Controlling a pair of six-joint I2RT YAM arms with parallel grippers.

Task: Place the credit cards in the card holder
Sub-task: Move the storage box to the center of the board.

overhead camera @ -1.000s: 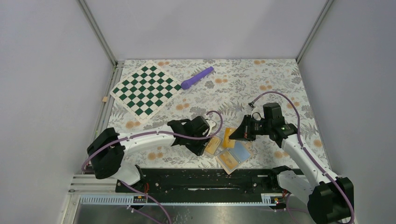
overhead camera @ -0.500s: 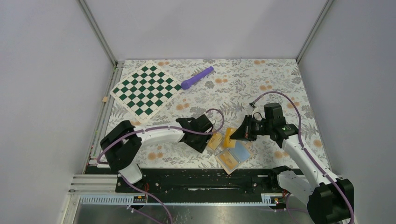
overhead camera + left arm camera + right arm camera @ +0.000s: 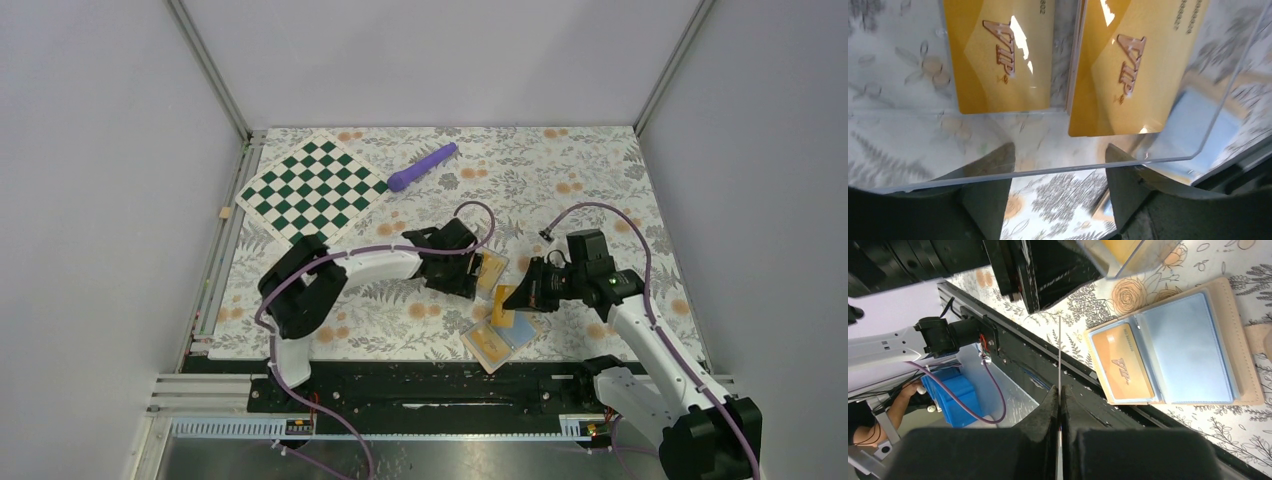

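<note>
Card holder [image 3: 1247, 365] lies open and flat near the near edge of the desk [image 3: 560, 170], right of its middle, light blue pockets up. A second card [image 3: 1122, 367] sits in its left pocket; the right pocket shows only blue. The right fingers [image 3: 1059, 400] are clenched on a credit card [image 3: 502, 317], held edge-on (from the wrist it is no more than a thin line) close to the holder's left side. Just beyond the holder, toward the desk's middle, lies a clear case [image 3: 908, 150] with two more cards [image 3: 998, 55] side by side in it. The left fingers [image 3: 472, 278] are at this case, spread apart and released, its edge running across in front of both tips. A chessboard [image 3: 312, 190] lies toward the far left corner.
</note>
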